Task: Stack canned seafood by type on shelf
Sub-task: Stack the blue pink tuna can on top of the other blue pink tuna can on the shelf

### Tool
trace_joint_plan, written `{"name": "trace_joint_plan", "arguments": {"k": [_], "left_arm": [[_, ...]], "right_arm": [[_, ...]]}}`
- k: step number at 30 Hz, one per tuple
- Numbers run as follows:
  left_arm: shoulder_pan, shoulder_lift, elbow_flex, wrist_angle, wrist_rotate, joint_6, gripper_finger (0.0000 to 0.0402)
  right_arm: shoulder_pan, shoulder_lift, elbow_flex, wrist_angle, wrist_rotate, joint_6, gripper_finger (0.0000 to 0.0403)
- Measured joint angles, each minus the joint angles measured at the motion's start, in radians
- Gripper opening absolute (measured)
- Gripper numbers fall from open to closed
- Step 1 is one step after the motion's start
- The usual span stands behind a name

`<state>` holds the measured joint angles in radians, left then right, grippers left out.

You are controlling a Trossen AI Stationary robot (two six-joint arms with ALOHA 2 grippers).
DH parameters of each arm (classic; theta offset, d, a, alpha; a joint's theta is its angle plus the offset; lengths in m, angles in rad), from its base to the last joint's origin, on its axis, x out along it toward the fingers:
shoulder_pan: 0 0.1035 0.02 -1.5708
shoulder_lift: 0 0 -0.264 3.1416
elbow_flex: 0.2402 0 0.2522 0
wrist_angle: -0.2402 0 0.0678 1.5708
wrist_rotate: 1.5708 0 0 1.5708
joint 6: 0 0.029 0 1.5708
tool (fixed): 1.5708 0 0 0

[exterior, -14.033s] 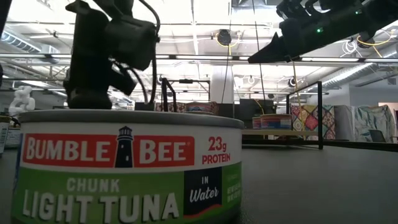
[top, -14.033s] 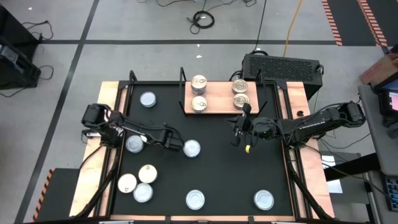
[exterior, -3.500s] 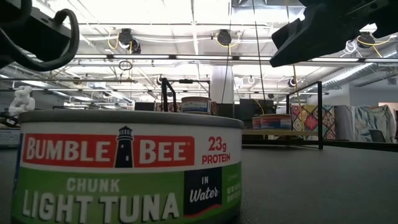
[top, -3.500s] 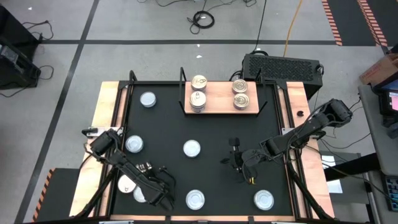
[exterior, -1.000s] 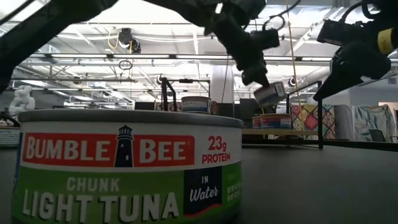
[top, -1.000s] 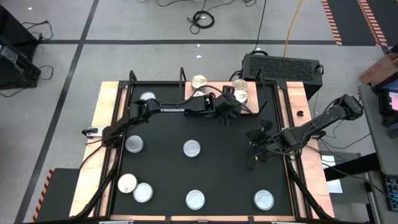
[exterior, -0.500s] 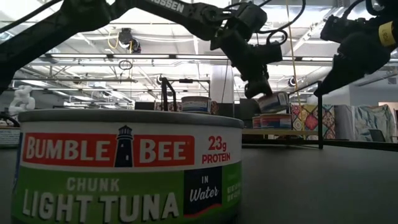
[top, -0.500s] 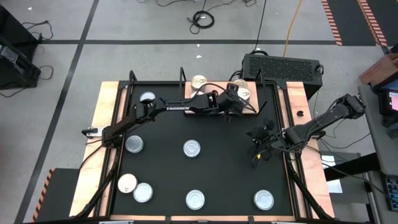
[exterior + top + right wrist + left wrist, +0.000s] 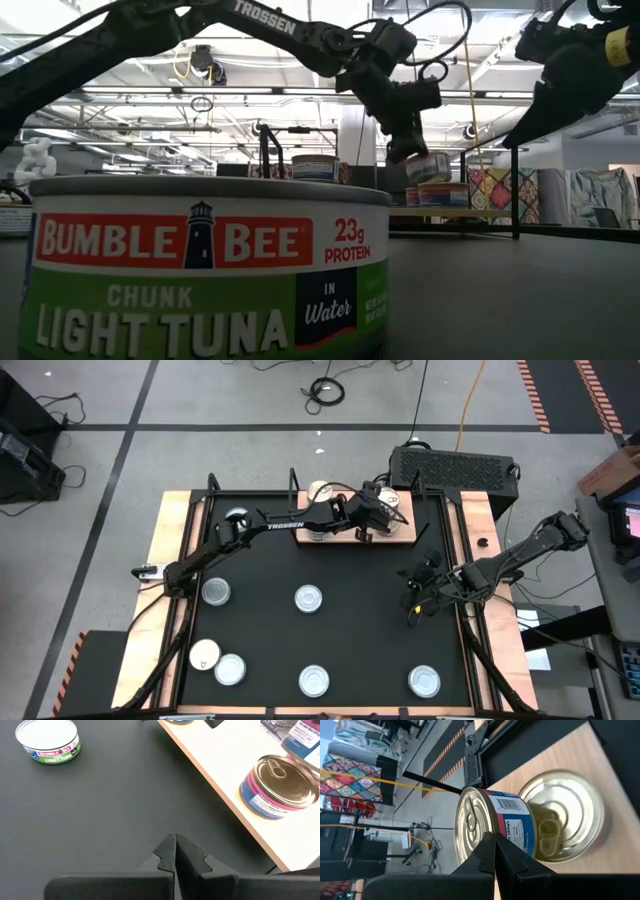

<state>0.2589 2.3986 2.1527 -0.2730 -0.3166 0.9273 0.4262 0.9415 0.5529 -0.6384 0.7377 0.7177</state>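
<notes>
Grey concrete floor (image 9: 90, 470) crossed by dark tape lines (image 9: 130, 428), with orange-striped tape (image 9: 533, 395) near one corner. Coiled black cable (image 9: 326, 392) and a yellow cord (image 9: 468, 405) lying loose. Black vented box (image 9: 455, 464) behind the table. Overhead, bright ceiling lights (image 9: 300, 20) and pipes (image 9: 250, 95); colourful patterned panels (image 9: 495, 190) at the far wall.

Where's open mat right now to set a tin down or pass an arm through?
Bare mat lies between the shelf and the centre tin, and between that tin and the right gripper. Crowded: the front-left tins, and the shelf, where the left gripper holds a blue-labelled tin.
</notes>
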Motion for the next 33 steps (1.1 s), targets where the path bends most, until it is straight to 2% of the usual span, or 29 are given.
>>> {"name": "trace_joint_plan", "arguments": {"k": [11, 22, 26, 33], "left_arm": [[0.032, 0.003, 0.001, 0.041, 0.054, 0.032, 0.0], [0.019, 0.001, 0.001, 0.04, 0.042, 0.028, 0.0], [0.004, -0.051, 0.008, -0.025, -0.009, -0.001, 0.0], [0.01, -0.27, 0.011, -0.221, 0.029, -0.215, 0.0]], "right_arm": [[-0.035, -0.001, 0.0, 0.008, -0.001, -0.027, 0.0], [-0.035, -0.001, 0.0, 0.011, -0.006, -0.032, 0.0], [-0.068, -0.002, 0.014, 0.035, -0.008, -0.104, 0.0], [-0.223, -0.005, 0.162, 0.039, -0.062, -0.357, 0.0]]}}
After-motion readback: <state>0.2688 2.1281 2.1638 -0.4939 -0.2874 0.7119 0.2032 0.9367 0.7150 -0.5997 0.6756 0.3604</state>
